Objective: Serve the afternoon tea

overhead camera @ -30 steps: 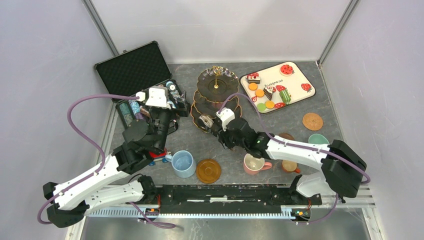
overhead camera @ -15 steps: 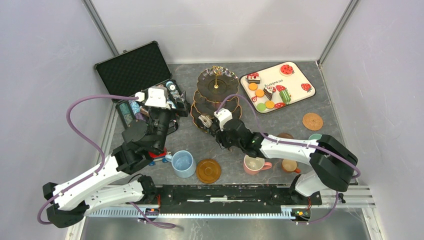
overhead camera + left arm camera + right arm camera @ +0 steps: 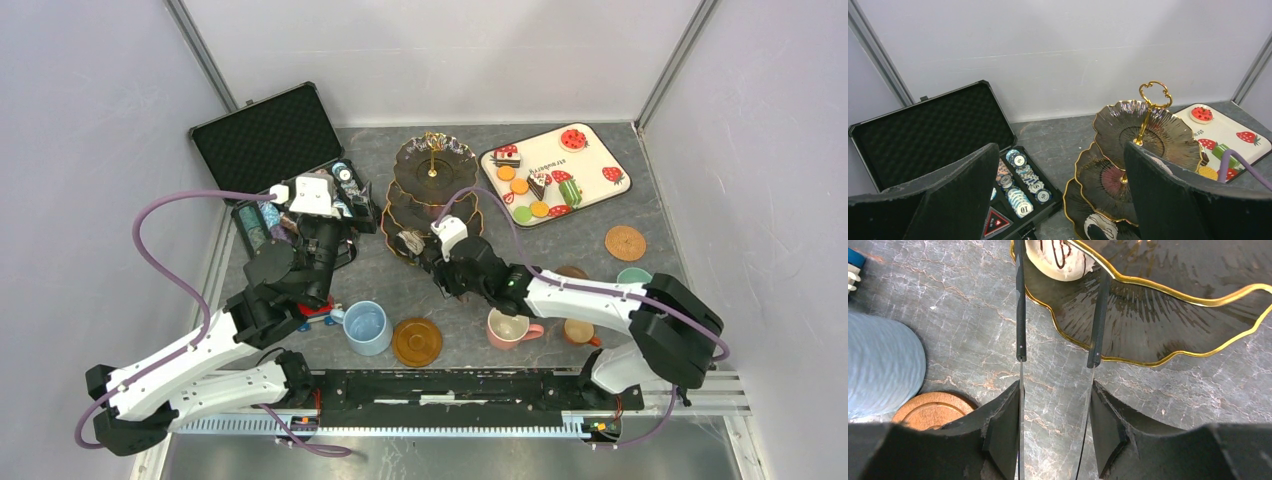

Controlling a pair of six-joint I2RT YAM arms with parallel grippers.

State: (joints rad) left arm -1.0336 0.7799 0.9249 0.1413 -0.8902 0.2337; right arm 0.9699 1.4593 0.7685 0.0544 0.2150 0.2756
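Plainly, poker chip (image 3: 1022,208) left of stand (image 3: 1168,137) reads 10.

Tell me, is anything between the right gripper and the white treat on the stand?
No. Nothing visible sits between the right gripper and the white treat, only a bare bit of the stand.

Top view overhead; both wrist views close, sharing stand (image 3: 415,172).
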